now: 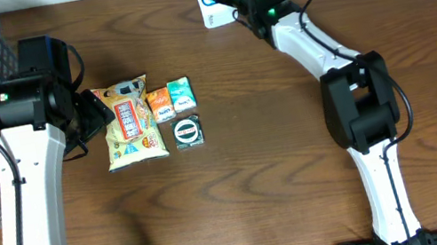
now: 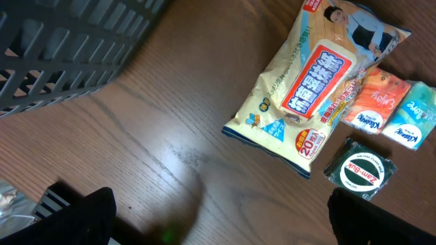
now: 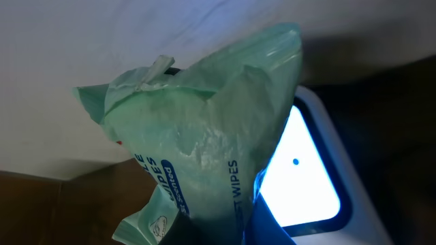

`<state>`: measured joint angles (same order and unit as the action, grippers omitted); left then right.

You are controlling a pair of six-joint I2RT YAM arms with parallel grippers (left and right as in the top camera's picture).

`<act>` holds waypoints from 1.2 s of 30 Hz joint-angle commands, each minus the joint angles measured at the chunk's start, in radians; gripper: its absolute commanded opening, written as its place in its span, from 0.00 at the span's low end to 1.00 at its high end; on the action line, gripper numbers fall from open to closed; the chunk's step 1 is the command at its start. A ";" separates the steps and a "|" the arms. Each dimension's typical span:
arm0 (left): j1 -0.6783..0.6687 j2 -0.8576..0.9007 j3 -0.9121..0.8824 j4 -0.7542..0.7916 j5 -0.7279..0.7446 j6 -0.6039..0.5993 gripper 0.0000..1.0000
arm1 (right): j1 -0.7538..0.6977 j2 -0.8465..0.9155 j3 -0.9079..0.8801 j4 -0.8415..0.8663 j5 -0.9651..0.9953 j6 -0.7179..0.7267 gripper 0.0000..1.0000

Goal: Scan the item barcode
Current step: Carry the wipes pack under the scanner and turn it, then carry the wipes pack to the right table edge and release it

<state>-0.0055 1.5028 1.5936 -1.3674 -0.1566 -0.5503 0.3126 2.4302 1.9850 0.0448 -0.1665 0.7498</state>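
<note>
The right arm (image 1: 351, 108) is the one at the scanner (image 1: 214, 15). Its jaws are clamped together on the green wipes pack (image 3: 204, 156), which hangs just in front of the scanner's lit window, long axis upright; I cannot tell if pack and window touch. No barcode shows, so I judge the pack must be turned toward that glass. Well away from the scanner, the left arm (image 1: 28, 192) waits, jaws spread wide, beside the snack bag (image 1: 130, 120), two tissue packs (image 1: 171, 99) and a small square dark pack on the desk (image 1: 282, 174); nothing intervenes.
</note>
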 commanded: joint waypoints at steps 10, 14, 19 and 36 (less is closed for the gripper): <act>0.003 0.000 0.000 -0.005 -0.009 -0.005 0.98 | -0.232 -0.195 0.016 -0.372 -0.075 -0.206 0.01; 0.003 0.000 0.000 -0.005 -0.009 -0.005 0.98 | -0.319 -0.285 0.016 -0.626 0.168 -0.237 0.01; 0.003 0.000 0.000 -0.005 -0.009 -0.005 0.98 | -0.429 -0.345 0.016 -0.861 0.386 -0.377 0.01; 0.003 0.000 0.000 -0.005 -0.009 -0.005 0.98 | -0.761 -0.281 0.010 -1.103 0.541 -0.564 0.09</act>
<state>-0.0055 1.5028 1.5936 -1.3674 -0.1566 -0.5503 -0.4046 2.1483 1.9953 -1.0580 0.3412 0.2150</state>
